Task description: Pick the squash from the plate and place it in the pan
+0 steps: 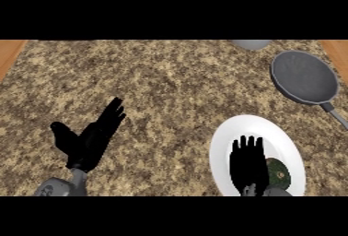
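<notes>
A dark green squash (pixel 277 173) lies on the lower right part of a white plate (pixel 231 138) at the lower right of the counter. My right hand (pixel 246 161) hovers over the plate just left of the squash, fingers straight and pointing away from me, holding nothing. The grey pan (pixel 304 76) sits at the upper right, its handle (pixel 334 114) pointing toward the lower right edge. My left hand (pixel 92 136) rests open at the lower left, fingers up, far from the plate.
A grey round object (pixel 250 44) is cut off by the top edge, just left of the pan. Wooden strips (pixel 10 53) border the speckled stone counter (pixel 156 92) at both upper corners.
</notes>
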Robot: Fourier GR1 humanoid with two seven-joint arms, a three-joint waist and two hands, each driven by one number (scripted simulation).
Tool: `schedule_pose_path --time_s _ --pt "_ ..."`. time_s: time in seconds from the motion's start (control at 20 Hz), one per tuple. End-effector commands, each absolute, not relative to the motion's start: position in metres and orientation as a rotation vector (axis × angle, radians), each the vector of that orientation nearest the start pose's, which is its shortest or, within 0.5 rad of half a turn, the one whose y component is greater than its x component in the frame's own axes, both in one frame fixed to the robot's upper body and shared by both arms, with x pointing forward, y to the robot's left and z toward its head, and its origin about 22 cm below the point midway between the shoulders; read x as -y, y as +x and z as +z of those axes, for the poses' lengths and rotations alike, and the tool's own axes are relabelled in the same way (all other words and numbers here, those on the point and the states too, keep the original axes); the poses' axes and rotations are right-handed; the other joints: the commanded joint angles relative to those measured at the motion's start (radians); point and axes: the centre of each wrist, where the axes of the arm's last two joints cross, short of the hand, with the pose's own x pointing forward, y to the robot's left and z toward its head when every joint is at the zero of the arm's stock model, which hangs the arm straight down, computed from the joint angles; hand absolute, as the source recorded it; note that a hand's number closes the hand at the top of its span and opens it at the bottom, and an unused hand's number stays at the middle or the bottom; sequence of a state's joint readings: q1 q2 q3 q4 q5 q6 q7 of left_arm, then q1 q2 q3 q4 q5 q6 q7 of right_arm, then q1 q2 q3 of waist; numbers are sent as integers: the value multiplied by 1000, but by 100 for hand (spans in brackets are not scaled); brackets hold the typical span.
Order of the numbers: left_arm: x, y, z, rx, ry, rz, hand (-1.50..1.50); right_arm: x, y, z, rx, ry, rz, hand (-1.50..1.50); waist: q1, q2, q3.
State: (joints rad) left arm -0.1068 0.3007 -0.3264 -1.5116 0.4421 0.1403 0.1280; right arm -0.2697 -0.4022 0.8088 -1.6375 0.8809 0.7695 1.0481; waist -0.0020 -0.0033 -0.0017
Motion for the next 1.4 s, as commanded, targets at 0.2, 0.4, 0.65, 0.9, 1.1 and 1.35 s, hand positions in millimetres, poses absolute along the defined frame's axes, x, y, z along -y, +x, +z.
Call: schedule_pose_path --time_s 0.2,0.4,0.65,0.9,1.1,1.35 --pt "-214 265 22 1366 -214 -83 0 128 219 38 170 -1261 1709 -150 -5 1 1" --pt "-225 259 13 1358 -240 -85 0 125 218 49 152 -1251 1706 -150 -2 1 1" --pt "-210 245 15 1359 -220 -86 0 163 219 20 113 -1264 1713 -150 3 2 2" --pt "-223 251 10 1364 -211 -87 0 164 228 28 238 -1295 1830 150 6 4 2" --pt "-210 260 26 1347 -225 -85 0 183 222 17 235 -1337 1880 150 4 3 2" --pt "-222 261 2 1357 -233 -75 0 180 222 8 301 -1403 1931 150 1 4 2"
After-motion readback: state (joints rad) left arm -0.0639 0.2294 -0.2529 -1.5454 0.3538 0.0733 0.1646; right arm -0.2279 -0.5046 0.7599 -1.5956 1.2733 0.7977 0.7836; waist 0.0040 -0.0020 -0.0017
